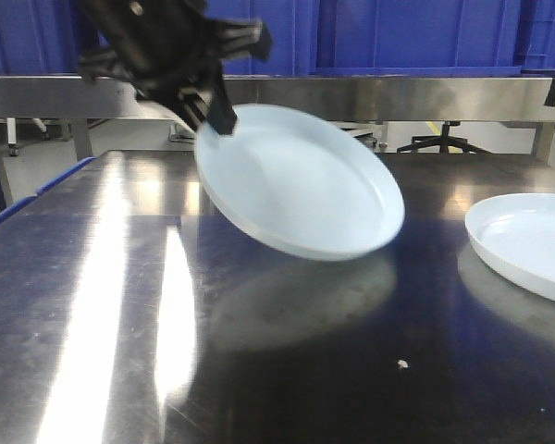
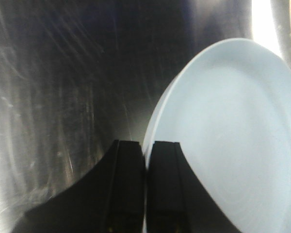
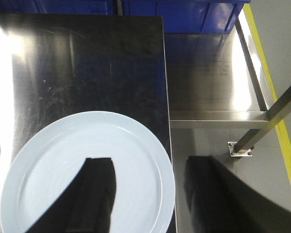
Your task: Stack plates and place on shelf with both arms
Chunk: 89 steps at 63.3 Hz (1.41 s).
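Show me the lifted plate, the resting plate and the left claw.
lifted plate point(image 1: 301, 185), front view, inner face centre.
resting plate point(image 1: 527, 239), front view, inner face.
left claw point(image 2: 146, 149), left wrist view, between its fingertips.

Plain pale bluish-white plates point(image 1: 301, 180), black gripper point(image 1: 213, 111), blue crates point(image 1: 398, 32), silvery table point(image 1: 92, 277)

Your right gripper point(image 3: 149, 165) hangs with its jaws wide apart. The left one shows over the plate point(image 3: 58, 165), the right one past the surface's right edge, over the floor point(image 3: 283, 39). The plate lies flat on the dark steel surface point(image 3: 87, 63), its rim right at that edge. Blue crates point(image 3: 184, 12) stand along the far side. To the right you see a lower steel shelf point(image 3: 208, 73), a slanting post point(image 3: 269, 119) and a yellow line point(image 3: 270, 87).
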Each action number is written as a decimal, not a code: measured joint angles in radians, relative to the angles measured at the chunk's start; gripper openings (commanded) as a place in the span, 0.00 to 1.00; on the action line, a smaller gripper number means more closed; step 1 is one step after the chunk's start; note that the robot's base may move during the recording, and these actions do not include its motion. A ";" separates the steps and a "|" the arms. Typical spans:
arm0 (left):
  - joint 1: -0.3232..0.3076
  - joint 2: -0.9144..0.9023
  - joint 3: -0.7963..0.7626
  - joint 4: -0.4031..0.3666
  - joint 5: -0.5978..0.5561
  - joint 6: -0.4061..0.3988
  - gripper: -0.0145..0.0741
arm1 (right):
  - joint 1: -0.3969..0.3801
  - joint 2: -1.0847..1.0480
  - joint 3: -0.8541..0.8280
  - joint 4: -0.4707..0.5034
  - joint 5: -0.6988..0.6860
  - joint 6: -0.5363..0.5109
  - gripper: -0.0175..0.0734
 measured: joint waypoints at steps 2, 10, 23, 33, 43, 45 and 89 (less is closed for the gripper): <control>-0.002 0.021 -0.008 0.000 -0.002 0.005 0.28 | 0.000 0.000 0.000 0.000 0.000 0.000 0.68; -0.004 0.073 -0.033 -0.002 -0.009 0.040 0.28 | 0.000 0.000 0.000 0.000 0.000 0.000 0.68; -0.004 0.103 -0.045 0.026 -0.011 0.056 0.63 | 0.000 0.000 0.000 0.000 0.002 0.000 0.68; -0.004 0.103 -0.056 0.061 0.008 0.062 0.72 | 0.000 0.000 0.000 0.000 0.002 0.000 0.68; 0.003 0.101 -0.095 0.066 0.057 0.064 0.41 | 0.000 0.000 0.000 0.000 0.002 0.000 0.68; 0.008 0.098 -0.105 0.066 0.066 0.064 0.30 | 0.000 0.000 0.000 0.000 0.002 0.000 0.68; 0.400 -0.457 0.133 0.075 0.018 0.055 0.26 | 0.000 0.000 0.000 0.002 0.002 0.000 0.68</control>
